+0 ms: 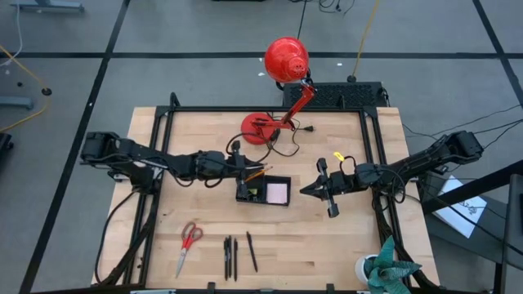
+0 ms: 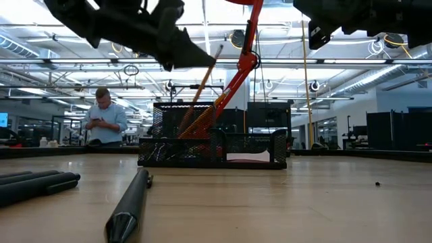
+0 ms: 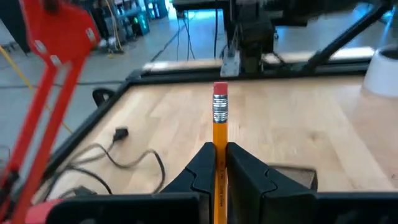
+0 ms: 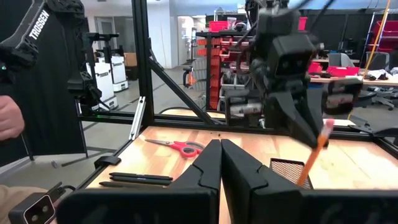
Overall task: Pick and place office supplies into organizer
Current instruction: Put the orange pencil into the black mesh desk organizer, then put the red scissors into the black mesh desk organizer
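The black mesh organizer [image 1: 263, 190] stands mid-table with a pink sticky-note pad [image 1: 278, 193] in its low section. My left gripper [image 1: 243, 171] hovers over its taller section [image 2: 177, 128], shut on an orange pencil [image 2: 202, 88]. My right gripper [image 1: 315, 189] waits shut, just right of the organizer, holding nothing. Red-handled scissors [image 1: 189, 238] and four black pens [image 1: 235, 257] lie flat near the table's front edge. My left gripper pinches the pencil between its two fingers [image 3: 245, 171], a short way below the eraser end [image 3: 219, 102], which sticks out past the fingertips. The pencil slants down from the hold, and its lower end [image 2: 183, 121] reaches into the taller section's mesh.
A red desk lamp [image 1: 286, 57] stands behind the organizer on its base [image 1: 260, 129], with a black cord [image 1: 288, 147] trailing. A white cup with a teal thing [image 1: 380, 269] sits at the near right corner. A person [image 2: 104, 118] stands beyond the table.
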Robot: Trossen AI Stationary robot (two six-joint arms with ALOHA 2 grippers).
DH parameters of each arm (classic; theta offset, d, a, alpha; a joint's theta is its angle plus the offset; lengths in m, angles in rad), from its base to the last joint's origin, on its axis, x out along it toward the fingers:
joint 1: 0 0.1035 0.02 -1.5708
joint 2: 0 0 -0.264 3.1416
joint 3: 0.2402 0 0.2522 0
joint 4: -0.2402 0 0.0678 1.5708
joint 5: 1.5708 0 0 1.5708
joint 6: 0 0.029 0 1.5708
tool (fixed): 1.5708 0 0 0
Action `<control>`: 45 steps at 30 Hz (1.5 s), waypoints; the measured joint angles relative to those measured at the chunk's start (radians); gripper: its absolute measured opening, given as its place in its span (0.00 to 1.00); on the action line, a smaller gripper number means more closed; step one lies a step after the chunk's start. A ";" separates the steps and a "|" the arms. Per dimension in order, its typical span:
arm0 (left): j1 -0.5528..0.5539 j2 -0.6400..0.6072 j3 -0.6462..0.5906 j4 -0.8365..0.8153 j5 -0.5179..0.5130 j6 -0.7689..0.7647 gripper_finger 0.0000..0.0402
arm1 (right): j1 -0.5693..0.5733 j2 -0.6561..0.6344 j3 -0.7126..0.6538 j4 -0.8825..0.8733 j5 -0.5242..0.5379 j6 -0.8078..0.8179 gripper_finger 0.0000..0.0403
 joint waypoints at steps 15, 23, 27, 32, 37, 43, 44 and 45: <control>0.012 0.109 0.000 0.001 0.005 -0.032 0.09 | 0.000 0.000 0.000 0.000 0.000 -0.004 0.01; 0.026 0.164 0.002 0.016 0.002 -0.071 0.09 | 0.000 0.000 0.000 0.000 0.000 -0.004 0.01; 0.026 0.166 0.002 0.016 0.002 -0.084 0.09 | 0.000 0.000 0.000 0.000 0.000 -0.004 0.01; 0.026 0.164 0.001 0.032 0.000 -0.101 0.09 | 0.000 0.000 0.000 0.000 0.000 -0.004 0.01; 0.026 0.164 0.001 0.073 -0.002 -0.103 0.10 | 0.000 0.000 0.000 -0.001 0.000 -0.004 0.01; 0.024 0.164 0.001 0.068 0.001 -0.085 0.23 | 0.000 0.000 0.000 -0.008 0.000 -0.004 0.01; 0.022 0.164 0.001 0.068 0.001 -0.073 0.26 | 0.000 0.000 0.000 -0.007 0.000 -0.004 0.01; 0.021 0.164 0.001 0.068 0.001 -0.066 0.30 | 0.000 0.000 0.000 -0.008 0.000 -0.004 0.01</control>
